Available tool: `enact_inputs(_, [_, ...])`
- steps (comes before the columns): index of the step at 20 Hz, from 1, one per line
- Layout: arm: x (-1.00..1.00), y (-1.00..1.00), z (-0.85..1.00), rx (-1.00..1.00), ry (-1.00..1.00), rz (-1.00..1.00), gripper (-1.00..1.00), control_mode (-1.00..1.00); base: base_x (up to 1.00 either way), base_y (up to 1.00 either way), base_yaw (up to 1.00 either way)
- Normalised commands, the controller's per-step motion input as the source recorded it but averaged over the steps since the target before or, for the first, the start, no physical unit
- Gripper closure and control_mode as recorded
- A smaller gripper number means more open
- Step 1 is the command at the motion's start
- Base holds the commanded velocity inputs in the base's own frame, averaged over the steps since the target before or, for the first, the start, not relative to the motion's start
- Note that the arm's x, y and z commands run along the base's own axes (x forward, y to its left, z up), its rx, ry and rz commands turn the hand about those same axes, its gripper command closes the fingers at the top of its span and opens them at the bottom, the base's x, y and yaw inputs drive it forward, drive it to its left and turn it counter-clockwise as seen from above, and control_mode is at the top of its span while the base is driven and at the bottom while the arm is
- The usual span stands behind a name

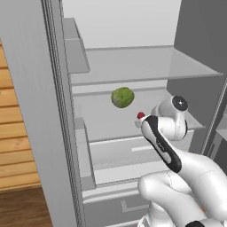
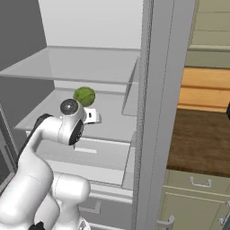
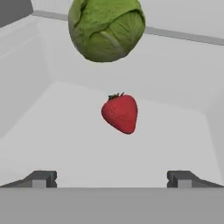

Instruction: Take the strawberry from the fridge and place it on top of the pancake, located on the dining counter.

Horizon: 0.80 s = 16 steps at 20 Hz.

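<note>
In the hand view, the claw (image 3: 112, 179) is seen spread wide, its two dark fingertips (image 3: 41, 178) set far apart with nothing held between them. Ahead of the claw and roughly centred between its tips, the strawberry (image 3: 120, 113) is found lying on the pale fridge shelf (image 3: 65, 131), well clear of both tips and untouched. Beyond the strawberry, further from the claw and slightly to its left, a round green cabbage (image 3: 107, 28) is seen close to the berry; whether the two touch cannot be told.

In the left base view, the open fridge (image 1: 133, 71) is faced, and the cabbage (image 1: 122, 97) is seen on the middle shelf with the strawberry (image 1: 141, 115) to its right, just beside the end of the white arm (image 1: 168, 146).

In the right base view, the cabbage (image 2: 84, 96) is seen just beyond the arm's wrist (image 2: 72, 121), with the dark wood dining counter (image 2: 200, 143) off to the right past the fridge wall.
</note>
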Motion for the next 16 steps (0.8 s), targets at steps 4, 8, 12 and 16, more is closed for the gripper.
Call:
enact_inputs(4, [0.49, -0.04, 0.04, 0.01, 0.05, 0.00, -1.00, -1.00, 0.00, 0.00, 0.00])
enact_inputs(8, [0.40, -0.04, 0.00, 0.00, 0.16, 0.00, -1.00, -1.00, 0.00, 0.00, 0.00])
enact_inputs(12, [0.36, 0.00, -0.07, 0.02, 0.07, 0.00, -1.00, -1.00, 0.00, 0.00, 0.00])
enact_inputs(16, [0.41, 0.00, -0.23, 0.01, 0.00, 0.00, -1.00, -1.00, 0.00, 0.00, 0.00])
